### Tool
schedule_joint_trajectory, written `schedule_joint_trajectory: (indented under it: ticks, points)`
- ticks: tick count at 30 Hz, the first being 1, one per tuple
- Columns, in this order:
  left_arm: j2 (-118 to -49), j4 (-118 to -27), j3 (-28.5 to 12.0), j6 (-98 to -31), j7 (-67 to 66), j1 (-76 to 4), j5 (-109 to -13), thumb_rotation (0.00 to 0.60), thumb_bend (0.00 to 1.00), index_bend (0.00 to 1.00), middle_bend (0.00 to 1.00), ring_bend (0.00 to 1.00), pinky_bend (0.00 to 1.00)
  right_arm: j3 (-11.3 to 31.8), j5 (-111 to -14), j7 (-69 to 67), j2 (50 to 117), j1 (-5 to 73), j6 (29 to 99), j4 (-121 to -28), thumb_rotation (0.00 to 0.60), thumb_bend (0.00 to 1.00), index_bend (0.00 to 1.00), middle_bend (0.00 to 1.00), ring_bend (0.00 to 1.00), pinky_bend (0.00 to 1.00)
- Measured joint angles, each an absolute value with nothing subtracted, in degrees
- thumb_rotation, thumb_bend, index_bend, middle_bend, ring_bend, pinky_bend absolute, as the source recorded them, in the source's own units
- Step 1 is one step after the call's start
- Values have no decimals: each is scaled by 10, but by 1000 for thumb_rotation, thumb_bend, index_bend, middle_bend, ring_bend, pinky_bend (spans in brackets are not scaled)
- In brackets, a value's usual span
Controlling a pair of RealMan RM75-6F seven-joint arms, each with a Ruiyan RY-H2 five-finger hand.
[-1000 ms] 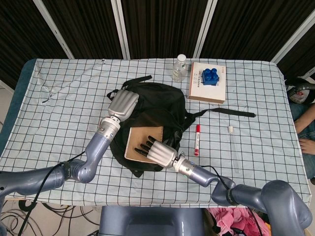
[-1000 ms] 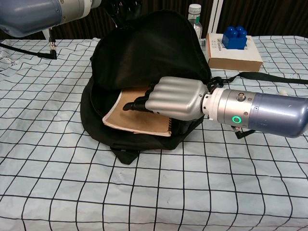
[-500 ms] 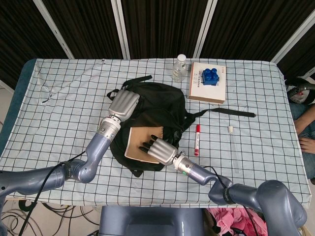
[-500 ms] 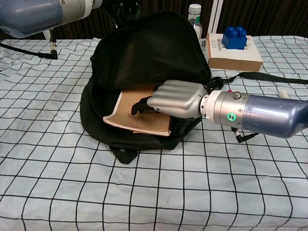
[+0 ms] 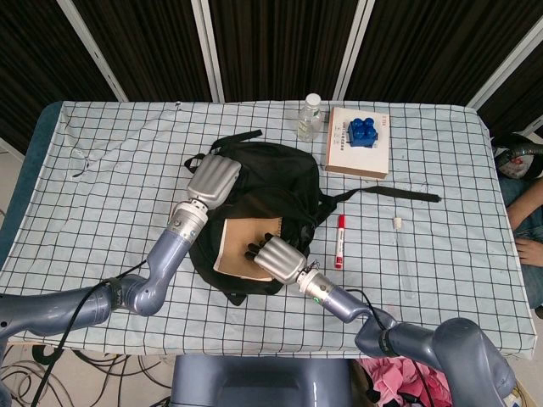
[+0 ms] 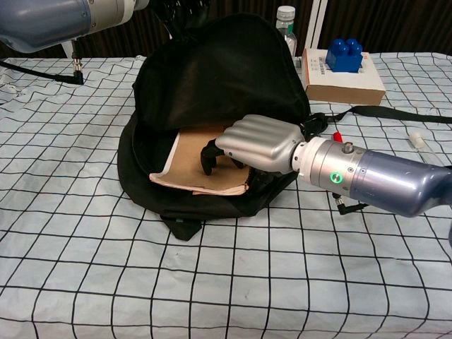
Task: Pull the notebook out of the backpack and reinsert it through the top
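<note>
The right hand (image 6: 256, 145) has gone from lying flat with fingers stretched across the notebook (image 6: 189, 161) a second ago to hooking down onto it — the fingers (image 6: 209, 156) are now curled, their dark tips pressing into the brown cover. The notebook has slid a little under it, its near corner now tucked closer to the bag's lip. I read this as the hand getting purchase to drag the book out of the backpack (image 5: 270, 182), so the pull-out step is only starting; reinsertion through the top is well ahead.

The notebook lies under the right hand's fingers and mostly inside the open mouth of the backpack, its pale page edge showing just beyond the fingertips on the hand's far side. The hand presses on the cover rather than clamping it; nothing is pinched between thumb and fingers as far as the chest view shows.

The right forearm comes in low over the desk (image 5: 102, 170) from the robot's side, wrist level, palm down.

The left hand (image 5: 213, 179) rests palm down on the backpack's upper flap, fingers together and laid flat — holding the bag steady, by the look of it, without gripping anything.
</note>
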State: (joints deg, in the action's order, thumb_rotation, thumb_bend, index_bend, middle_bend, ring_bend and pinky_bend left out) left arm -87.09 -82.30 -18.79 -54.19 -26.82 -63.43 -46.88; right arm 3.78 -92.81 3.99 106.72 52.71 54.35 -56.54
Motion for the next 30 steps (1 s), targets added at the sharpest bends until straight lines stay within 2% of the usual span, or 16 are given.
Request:
schedule_joint_trajectory:
  ticks: [4,8,16,30]
  points:
    - [-868,-825,-188,-543,-269,-634,-467,600,466,679,675,513,414,38,-927,13,1079,522,557,-547,600,403,522,491,556,459]
    - [-867,-825,-185,-542,-271,-634,-466,600,465,679,674,513,414,38,-926,-9,1084,519,565,-542,600,439,593,544,612,519]
    - [-867,-829,-184,-549,-273,-635,-472,600,466,679,674,513,414,44,-923,-34,1092,509,596,-529,600,483,687,610,668,572]
    - [-868,-828,-180,-547,-272,-632,-467,600,466,679,672,513,414,67,-917,-73,1089,492,660,-538,600,518,754,655,706,613]
